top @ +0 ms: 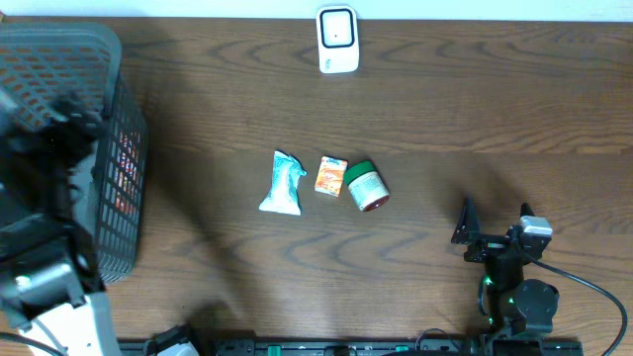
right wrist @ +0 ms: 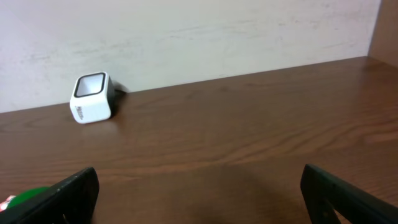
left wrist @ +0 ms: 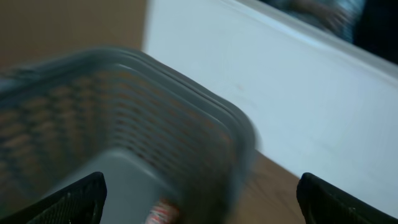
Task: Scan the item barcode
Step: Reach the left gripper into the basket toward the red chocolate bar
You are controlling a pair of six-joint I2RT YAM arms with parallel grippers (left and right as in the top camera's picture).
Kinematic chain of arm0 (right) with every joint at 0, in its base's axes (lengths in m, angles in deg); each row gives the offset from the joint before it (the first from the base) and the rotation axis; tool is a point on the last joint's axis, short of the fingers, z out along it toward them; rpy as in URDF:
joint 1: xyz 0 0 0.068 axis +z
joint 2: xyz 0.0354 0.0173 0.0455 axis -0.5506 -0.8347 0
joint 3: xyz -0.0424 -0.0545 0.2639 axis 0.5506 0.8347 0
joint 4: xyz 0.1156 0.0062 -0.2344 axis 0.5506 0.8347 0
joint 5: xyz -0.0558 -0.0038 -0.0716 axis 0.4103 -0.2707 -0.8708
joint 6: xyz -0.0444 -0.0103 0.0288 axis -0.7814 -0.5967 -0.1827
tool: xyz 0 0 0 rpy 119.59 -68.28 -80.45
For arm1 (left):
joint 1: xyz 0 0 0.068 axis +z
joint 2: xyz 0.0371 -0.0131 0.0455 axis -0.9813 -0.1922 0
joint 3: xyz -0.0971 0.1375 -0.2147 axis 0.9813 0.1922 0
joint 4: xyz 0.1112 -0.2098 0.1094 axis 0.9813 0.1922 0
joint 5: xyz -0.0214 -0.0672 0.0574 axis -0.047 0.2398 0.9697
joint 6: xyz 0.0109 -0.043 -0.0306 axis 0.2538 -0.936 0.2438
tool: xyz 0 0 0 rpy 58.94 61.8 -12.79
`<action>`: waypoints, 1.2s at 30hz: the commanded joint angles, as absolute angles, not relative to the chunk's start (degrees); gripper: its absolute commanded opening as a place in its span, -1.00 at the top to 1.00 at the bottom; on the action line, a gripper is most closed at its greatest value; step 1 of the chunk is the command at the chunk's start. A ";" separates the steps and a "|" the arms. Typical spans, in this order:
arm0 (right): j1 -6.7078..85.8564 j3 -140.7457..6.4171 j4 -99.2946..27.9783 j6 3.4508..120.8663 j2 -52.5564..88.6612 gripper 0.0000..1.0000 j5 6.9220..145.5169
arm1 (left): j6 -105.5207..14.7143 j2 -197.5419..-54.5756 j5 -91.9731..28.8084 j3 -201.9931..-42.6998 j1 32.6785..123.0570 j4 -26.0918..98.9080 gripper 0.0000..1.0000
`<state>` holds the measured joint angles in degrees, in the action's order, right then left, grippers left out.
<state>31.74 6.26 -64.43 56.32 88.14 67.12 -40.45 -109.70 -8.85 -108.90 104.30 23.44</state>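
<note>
1. Looking down from overhead, the bench [top: 445,119] is showing broad open wood to the right of the middle cluster and between that cluster and the far edge.
2. One grey mesh basket [top: 124,119] is crowding the left edge. One white scanner [top: 337,40] is standing at the far edge, well apart from everything else.
3. Three items are lying in a row mid-bench: one white-and-blue packet [top: 283,183], one orange carton [top: 331,176] just beside it, and one green-lidded jar [top: 367,186] close against the carton.
4. The right tool [top: 492,225] is hovering near the front edge, right of the jar, with its jaws spread wide and gripping nothing.
5. In the left wrist view, the left tool [left wrist: 199,202] is gaping wide and empty above the basket's rim. The picture is blurring, so a small red-and-white scrap inside the basket is staying unnamed.
6. In the right wrist view, the right tool is again standing wide and empty. It is facing open bench, with the scanner far left against the wall [right wrist: 217,31] and the jar's green lid peeking in at the lower left.
</note>
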 commanded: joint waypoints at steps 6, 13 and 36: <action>32.29 6.40 -64.35 55.47 88.51 -0.98 66.81 | -39.73 -123.95 -20.02 -119.07 119.45 26.15 -0.95; 32.29 6.40 -64.35 55.47 88.51 -0.98 66.81 | -20.32 -137.98 -19.87 -121.91 118.53 32.64 -0.96; 32.29 6.40 -64.35 55.47 88.51 -0.99 66.81 | -3.49 -160.58 -10.36 -121.89 112.19 40.05 -0.96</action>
